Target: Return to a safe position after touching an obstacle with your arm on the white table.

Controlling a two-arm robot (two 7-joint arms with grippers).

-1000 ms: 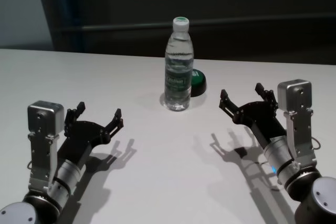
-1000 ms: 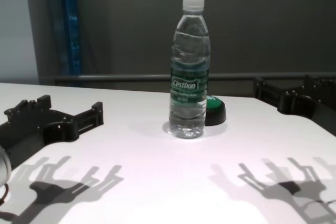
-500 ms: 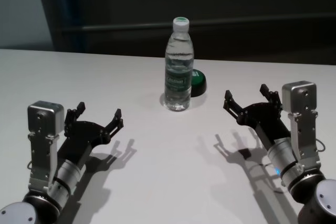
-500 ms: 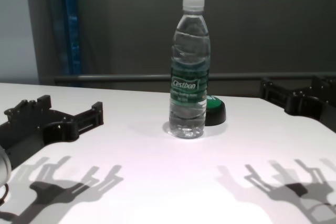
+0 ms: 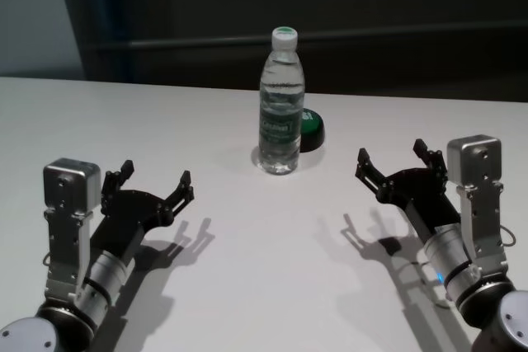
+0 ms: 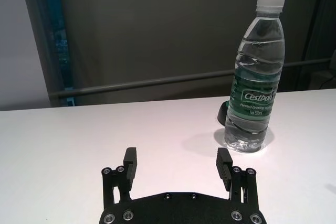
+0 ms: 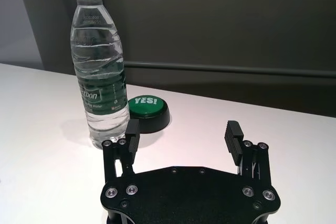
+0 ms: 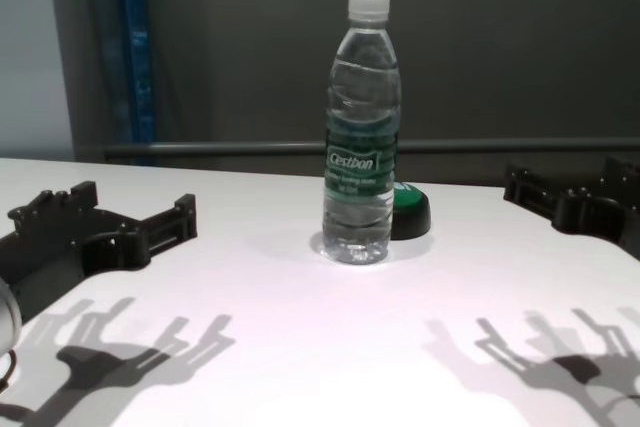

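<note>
The tall clear water bottle (image 5: 281, 113) with a white cap and a dark green "Cestbon" label stands upright near the middle of the white table (image 5: 247, 286). It also shows in the chest view (image 8: 360, 137), the left wrist view (image 6: 254, 77) and the right wrist view (image 7: 100, 66). My right gripper (image 5: 390, 152) is open and empty, low over the table, to the right of the bottle and nearer to me, clear of it (image 7: 182, 129). My left gripper (image 5: 157, 175) is open and empty at the near left (image 6: 177, 158).
A low black puck with a green "YES!" top (image 5: 311, 131) sits just behind and to the right of the bottle (image 7: 149, 111). A dark wall with a horizontal rail (image 8: 200, 149) runs behind the table's far edge.
My right gripper has drawn back toward me and to the right, farther from the bottle. The left arm, the bottle and the puck have not moved.
</note>
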